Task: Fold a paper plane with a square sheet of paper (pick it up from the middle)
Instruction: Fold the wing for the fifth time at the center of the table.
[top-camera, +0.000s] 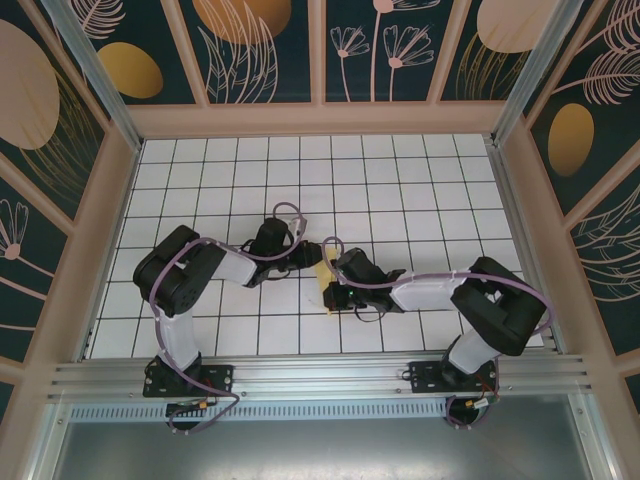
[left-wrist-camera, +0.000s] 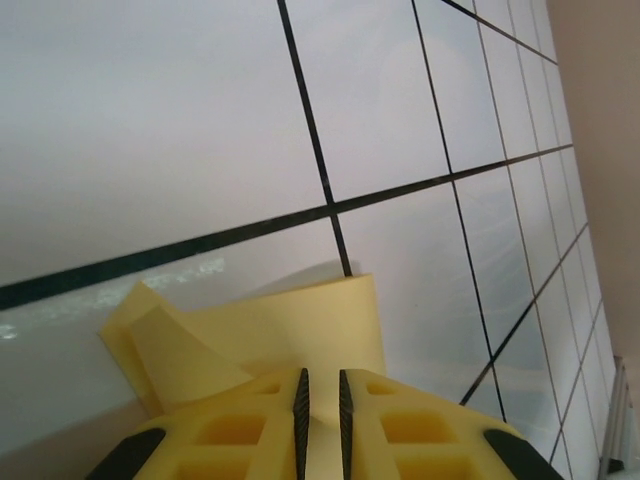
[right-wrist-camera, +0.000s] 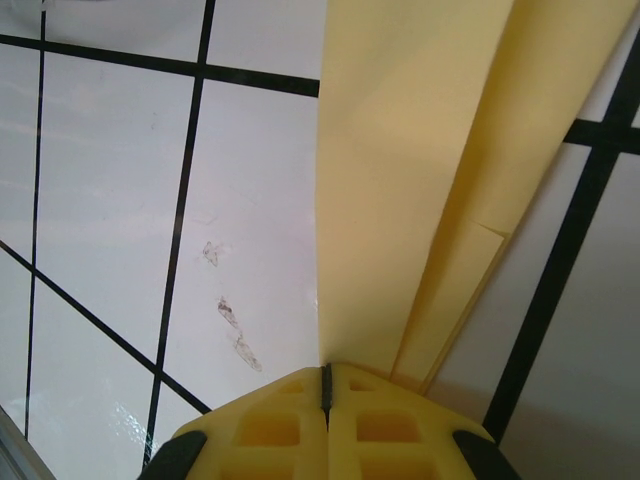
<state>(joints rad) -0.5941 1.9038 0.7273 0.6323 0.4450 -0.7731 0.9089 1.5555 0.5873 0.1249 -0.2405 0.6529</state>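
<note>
Right gripper, clamped shut on one end of the folded yellow paper, holds it close to the table, while left gripper is part open over the opposite end; a lengthwise fold seems in hand, and the next move calls for pressing that crease flat.

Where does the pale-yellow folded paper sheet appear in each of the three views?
Top external: the pale-yellow folded paper sheet, just below the centre.
Left wrist: the sheet, at the bottom centre.
Right wrist: the sheet, a long strip from the top right to the bottom centre.
Shared landmark: the white table with black grid lines.
</note>
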